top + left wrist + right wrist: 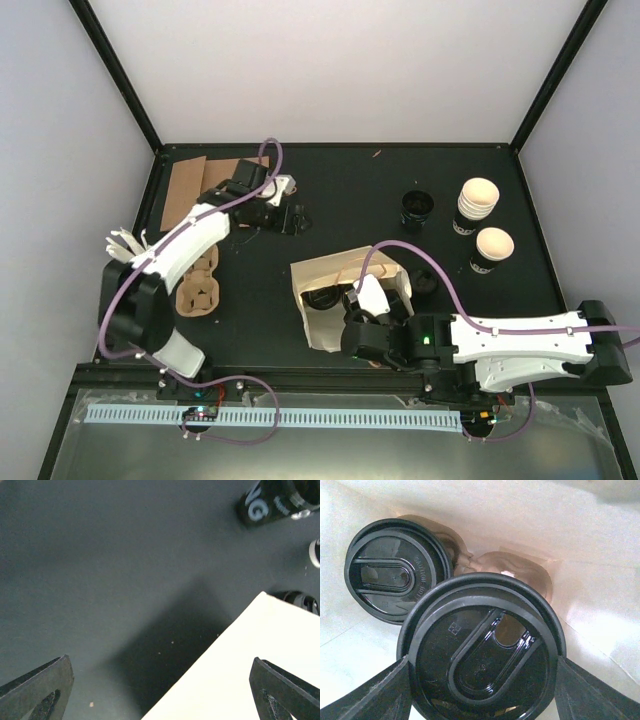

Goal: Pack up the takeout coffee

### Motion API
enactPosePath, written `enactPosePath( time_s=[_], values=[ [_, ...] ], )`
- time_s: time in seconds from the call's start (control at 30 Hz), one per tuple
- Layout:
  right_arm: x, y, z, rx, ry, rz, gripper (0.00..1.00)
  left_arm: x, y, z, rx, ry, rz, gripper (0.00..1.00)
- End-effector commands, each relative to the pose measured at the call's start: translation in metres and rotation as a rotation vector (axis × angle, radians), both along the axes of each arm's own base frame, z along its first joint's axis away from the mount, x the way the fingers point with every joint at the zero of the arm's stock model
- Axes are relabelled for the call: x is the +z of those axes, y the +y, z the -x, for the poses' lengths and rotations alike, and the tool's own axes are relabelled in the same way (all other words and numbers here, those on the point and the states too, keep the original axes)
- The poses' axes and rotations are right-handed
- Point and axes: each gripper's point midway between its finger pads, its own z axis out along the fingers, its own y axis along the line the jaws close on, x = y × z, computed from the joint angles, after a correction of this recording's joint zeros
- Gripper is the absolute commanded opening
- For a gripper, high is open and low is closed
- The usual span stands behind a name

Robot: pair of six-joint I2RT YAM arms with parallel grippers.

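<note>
Cup with lid is clamped in the right hand, inside the bag beside another cup; only letting go seems left. Left hand stands wide apart

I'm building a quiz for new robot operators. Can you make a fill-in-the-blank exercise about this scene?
1. The right hand grips a lidded cup inside the cream paper ___.
2. The right wrist view shows ___ black lids.
3. The left hand is ___, holding nothing.
Missing words: bag; two; open.
</note>
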Motion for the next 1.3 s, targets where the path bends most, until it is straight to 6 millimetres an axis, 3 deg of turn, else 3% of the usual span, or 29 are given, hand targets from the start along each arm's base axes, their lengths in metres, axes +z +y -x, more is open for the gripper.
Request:
enactPosePath(
  time_s=[0.0,0.17,0.47,0.63,0.87,1.27],
  values=[
    [0.0,-0.002,-0.001,-0.007,0.014,-0.017,0.51,-0.012,-0.034,-0.003,-0.096,0.106,0.138,0.99],
    [-0.006,-0.003,0.001,-0.007,0.041,-0.013,0.5,-0.036,-0.05,-0.011,-0.122,0.152,0.152,0.99],
    [-0.014,-0.009,0.007,0.027,0.07,-0.074,0.49,-0.06,-0.083,-0.004,-0.225,0.235,0.199,0.97],
    [-0.013,-0.015,0.01,0.025,0.087,-0.127,0.49,-0.068,-0.099,0.001,-0.275,0.274,0.228,0.93],
    [-0.017,-0.02,0.003,-0.036,0.06,-0.059,0.48,-0.071,-0.116,0.012,-0.34,0.316,0.259,0.9],
    [0.014,-0.021,-0.023,-0.13,-0.174,-0.053,0.47,-0.079,-0.123,0.024,-0.388,0.373,0.287,0.85]
  ],
)
